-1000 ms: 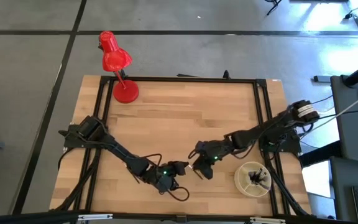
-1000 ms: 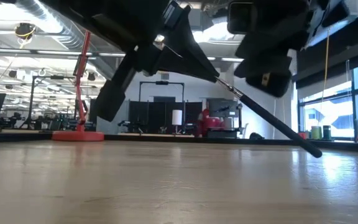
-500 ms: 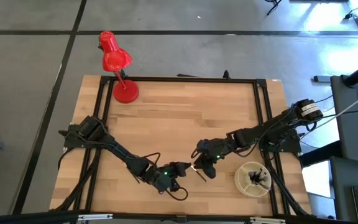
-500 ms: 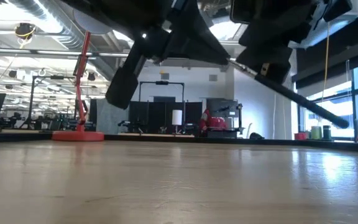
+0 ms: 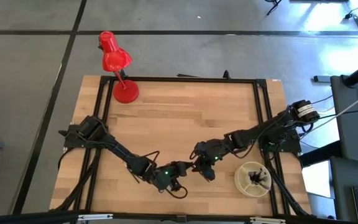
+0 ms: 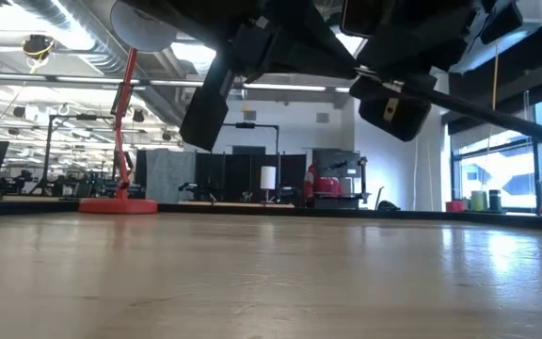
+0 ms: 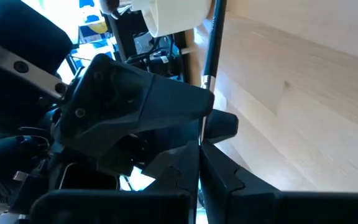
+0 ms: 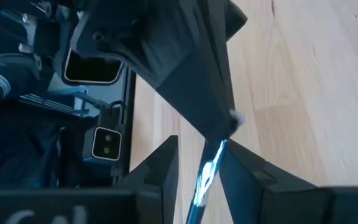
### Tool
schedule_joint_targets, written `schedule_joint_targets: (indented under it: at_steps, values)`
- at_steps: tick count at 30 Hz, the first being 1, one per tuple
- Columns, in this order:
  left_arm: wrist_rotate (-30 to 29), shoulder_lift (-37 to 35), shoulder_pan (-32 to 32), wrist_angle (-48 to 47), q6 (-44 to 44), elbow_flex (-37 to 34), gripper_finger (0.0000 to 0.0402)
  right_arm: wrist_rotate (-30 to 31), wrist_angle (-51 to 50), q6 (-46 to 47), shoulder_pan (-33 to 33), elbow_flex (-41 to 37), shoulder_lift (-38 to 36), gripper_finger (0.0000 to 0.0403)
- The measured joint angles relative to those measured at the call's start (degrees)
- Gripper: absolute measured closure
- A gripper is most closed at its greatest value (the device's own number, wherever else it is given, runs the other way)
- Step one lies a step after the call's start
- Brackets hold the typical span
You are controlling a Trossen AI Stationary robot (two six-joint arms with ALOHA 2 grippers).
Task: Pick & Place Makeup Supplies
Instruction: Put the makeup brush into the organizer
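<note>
near the table's front edge, left gripper [image 5: 182,168] and right gripper [image 5: 197,167] meet tip to tip above the wood. only the left pinches the one makeup brush [image 7: 209,68], the right still part open around it, held clear of the table [image 5: 185,118]. more brushes stand in the round cup [image 5: 252,178] to the right.
</note>
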Motion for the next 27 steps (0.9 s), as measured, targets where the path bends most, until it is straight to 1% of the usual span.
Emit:
schedule_joint_targets:
  at_steps: [3, 5, 7, 8, 11, 13, 17, 19, 21, 23, 24, 27]
  values:
    - [-0.02, -0.02, 0.02, -0.04, 0.02, 0.0, 0.0398, 0.36, 0.17, -0.08, 0.0, 0.0, 0.04, 0.0306]
    - [0.23, -0.03, 0.02, -0.01, -0.39, 0.0, 0.0398, 0.39, 0.13, -0.13, 0.0, 0.0, 0.05, 0.0333]
    - [0.29, -0.04, 0.0, -0.04, -1.84, 0.02, 0.0398, 0.55, -0.09, -0.24, -0.02, -0.02, 0.09, 0.0373]
    - [0.3, -0.04, 0.09, -0.07, -2.92, 0.02, 0.0397, 0.56, -0.26, -0.67, -0.02, -0.02, 0.09, 0.0381]
    - [0.29, -0.04, 0.72, -0.38, -7.44, 0.02, 0.039, 2.07, -1.46, -0.3, 0.0, -0.02, -0.06, 0.0383]
    - [-0.34, -0.04, 1.33, -0.7, -10.61, 0.02, 0.0381, 4.09, -4.07, -0.77, 0.19, -0.02, -1.08, 0.0386]
    - [-4.85, -0.04, 1.96, -1.03, -14.98, 0.02, 0.0354, 12.12, -11.97, -1.99, 2.08, -0.02, -6.69, 0.0388]
    - [-8.08, -0.33, 2.05, -1.94, -17.55, -0.03, 0.0338, 17.51, -16.56, -2.24, 3.89, 0.01, -11.32, 0.0389]
    - [-9.79, -1.13, 2.24, -5.21, -22.0, -0.11, 0.0322, 22.78, -23.34, -1.63, 6.52, 0.95, -16.44, 0.0389]
    - [-9.06, -2.01, 2.35, -8.99, -27.45, -0.11, 0.031, 26.15, -32.47, -1.66, 10.13, 3.09, -21.69, 0.0389]
    - [-7.6, -2.34, 2.44, -10.68, -30.59, -0.11, 0.0307, 27.93, -36.84, -1.22, 12.46, 4.45, -23.93, 0.0389]
    - [-0.53, -2.75, 2.61, -14.93, -38.95, -0.11, 0.0307, 34.87, -46.16, 2.5, 20.64, 8.14, -29.8, 0.039]
